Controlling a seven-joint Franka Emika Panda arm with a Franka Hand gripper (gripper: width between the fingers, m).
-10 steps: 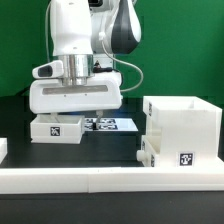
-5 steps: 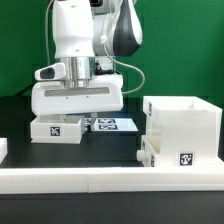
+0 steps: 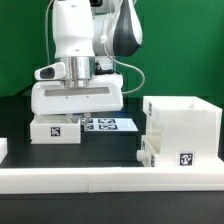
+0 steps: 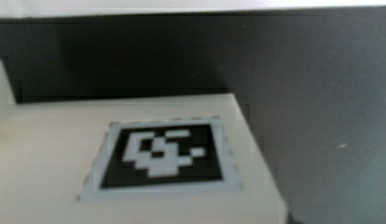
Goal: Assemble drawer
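Just above a tray (image 3: pixel 56 131) the gripper (image 3: pixel 73 115) hangs low; its fingers are pinching the tray. The tray's tag (image 4: pixel 163 153) shows in the wrist view. The marker board (image 3: pixel 112 124) lies just beside the tray; the casing (image 3: pixel 185 125) stands at the exterior view's right.

The black table (image 3: pixel 105 150) is carrying every item in the work area. The marker board (image 3: pixel 112 124) is lying flat on it toward the rear, showing several black-and-white tags face up. Its end toward the exterior view's left is being hidden by items in front. A long low white rail (image 3: pixel 90 180) is running along the near edge, spanning the full width of the exterior view. A small white block (image 3: pixel 3 149) is showing just above the rail at the exterior view's left edge, cut off by the frame. A plain green backdrop (image 3: pixel 20 50) is standing behind the table.
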